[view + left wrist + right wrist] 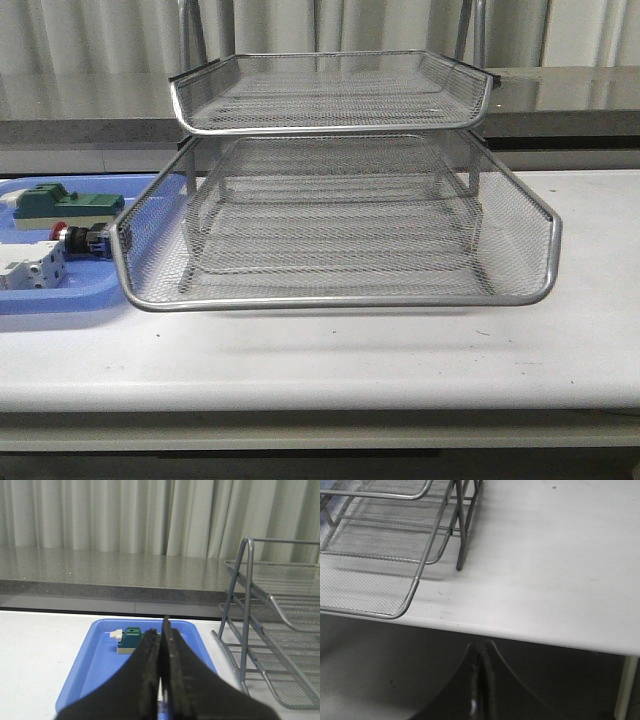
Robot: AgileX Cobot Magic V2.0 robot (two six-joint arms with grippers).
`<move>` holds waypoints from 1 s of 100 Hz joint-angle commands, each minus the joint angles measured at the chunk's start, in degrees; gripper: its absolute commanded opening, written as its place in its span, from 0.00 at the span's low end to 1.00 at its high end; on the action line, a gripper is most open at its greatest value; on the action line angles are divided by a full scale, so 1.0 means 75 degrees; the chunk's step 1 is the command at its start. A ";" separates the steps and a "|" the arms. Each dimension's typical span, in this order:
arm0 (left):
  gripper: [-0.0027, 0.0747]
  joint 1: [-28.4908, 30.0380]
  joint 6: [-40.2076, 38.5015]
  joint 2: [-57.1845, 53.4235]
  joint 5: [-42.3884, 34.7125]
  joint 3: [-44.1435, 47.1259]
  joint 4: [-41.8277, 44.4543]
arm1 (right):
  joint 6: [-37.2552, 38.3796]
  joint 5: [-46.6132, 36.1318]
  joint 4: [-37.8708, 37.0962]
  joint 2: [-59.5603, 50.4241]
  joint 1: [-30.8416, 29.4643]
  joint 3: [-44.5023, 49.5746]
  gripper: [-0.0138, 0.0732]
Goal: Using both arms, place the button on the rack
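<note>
The button [80,240], with its red cap, silver collar and blue rear block, lies on its side in the blue tray [60,300], just left of the rack. The rack [340,300] of silver mesh tiers stands mid-table; its legs [244,605] and lower rim [420,577] show in the wrist views. My left gripper [160,629] is shut and empty, held up in front of the blue tray [95,660]; its fingers hide the button in that view. My right gripper [481,649] is shut and empty, held up just off the table's front edge. Neither arm appears in the front view.
A green-topped block [65,203] [132,639] sits at the tray's far end and a white breaker [30,270] at its near end. The white table [400,360] [545,570] runs past the rack's right side. A grey ledge and curtains stand behind.
</note>
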 commanded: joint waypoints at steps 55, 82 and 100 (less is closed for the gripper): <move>0.01 0.0023 -0.0030 0.6000 0.2233 -0.4943 -0.0084 | -0.0016 -0.0483 0.0001 0.0074 -0.0043 -0.0230 0.08; 0.01 0.0023 0.0241 0.7627 0.2462 -0.5279 -0.0070 | -0.0016 -0.0483 0.0001 0.0074 -0.0043 -0.0230 0.08; 0.06 0.0023 0.0241 0.8027 0.2589 -0.5279 -0.0070 | -0.0016 -0.0483 0.0001 0.0074 -0.0043 -0.0230 0.08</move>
